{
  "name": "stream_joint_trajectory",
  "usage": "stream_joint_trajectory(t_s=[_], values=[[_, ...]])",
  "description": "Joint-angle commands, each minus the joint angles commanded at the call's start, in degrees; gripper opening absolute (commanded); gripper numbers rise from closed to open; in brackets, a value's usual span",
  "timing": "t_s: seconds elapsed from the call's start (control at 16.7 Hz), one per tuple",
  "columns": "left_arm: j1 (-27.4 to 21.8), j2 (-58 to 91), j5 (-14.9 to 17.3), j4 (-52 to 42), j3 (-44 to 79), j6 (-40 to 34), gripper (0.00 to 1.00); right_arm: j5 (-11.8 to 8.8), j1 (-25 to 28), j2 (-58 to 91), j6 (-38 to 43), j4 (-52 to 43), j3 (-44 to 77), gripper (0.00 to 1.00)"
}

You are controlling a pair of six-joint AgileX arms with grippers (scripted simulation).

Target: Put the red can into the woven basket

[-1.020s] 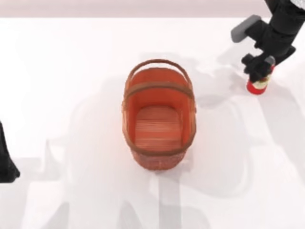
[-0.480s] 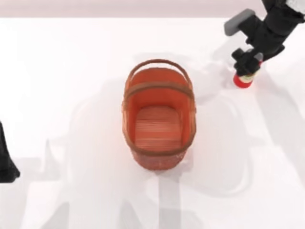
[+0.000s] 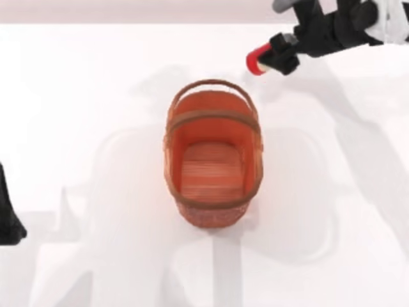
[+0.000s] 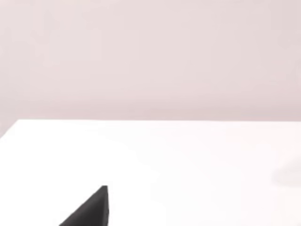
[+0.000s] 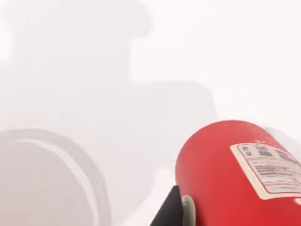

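The woven basket (image 3: pixel 213 216), orange-red with a brown rim and arched handle, stands in the middle of the table with its slatted floor bare. My right gripper (image 3: pixel 273 57) hangs in the air just past the basket's far right end, shut on the red can (image 3: pixel 257 62). The can lies sideways in the grip with one end pointing left. In the right wrist view the red can (image 5: pixel 221 179) fills the near corner, its pale label showing, with a dark finger (image 5: pixel 168 213) pressed against its side. My left arm (image 3: pixel 9 220) is parked at the table's left edge.
The white table (image 3: pixel 96 96) holds only the basket. A pale wall runs along the far edge (image 4: pixel 150 61). Only the bare tabletop lies in the left wrist view, apart from a dark bit of that gripper (image 4: pixel 89 211).
My right gripper has lifted the red can off the table at the right and carried it left and farther back, tipping it sideways. The basket and left arm have not moved.
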Motion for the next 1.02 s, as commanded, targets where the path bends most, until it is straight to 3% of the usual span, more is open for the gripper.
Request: stream_joint_trajectory(t_s=[0.36, 0.6, 0.72, 0.84, 1.02], values=[[0.0, 0.0, 0.0, 0.0, 0.0, 0.0, 1.0, -18.52, 2.96, -7.79, 11.38, 35.18, -16.7, 0.0], [0.0, 0.0, 0.0, 0.0, 0.0, 0.0, 1.0, -28.56, 4.61, -13.14, 17.09, 53.84, -25.63, 0.0], [0.0, 0.0, 0.0, 0.0, 0.0, 0.0, 1.0, -32.15, 5.2, -15.38, 18.96, 60.03, -28.73, 0.0], [0.0, 0.0, 0.0, 0.0, 0.0, 0.0, 1.0, -34.47, 5.59, -16.93, 20.09, 63.79, -30.68, 0.0], [0.0, 0.0, 0.0, 0.0, 0.0, 0.0, 1.0, -35.32, 5.73, -17.52, 20.49, 65.12, -31.37, 0.0]])
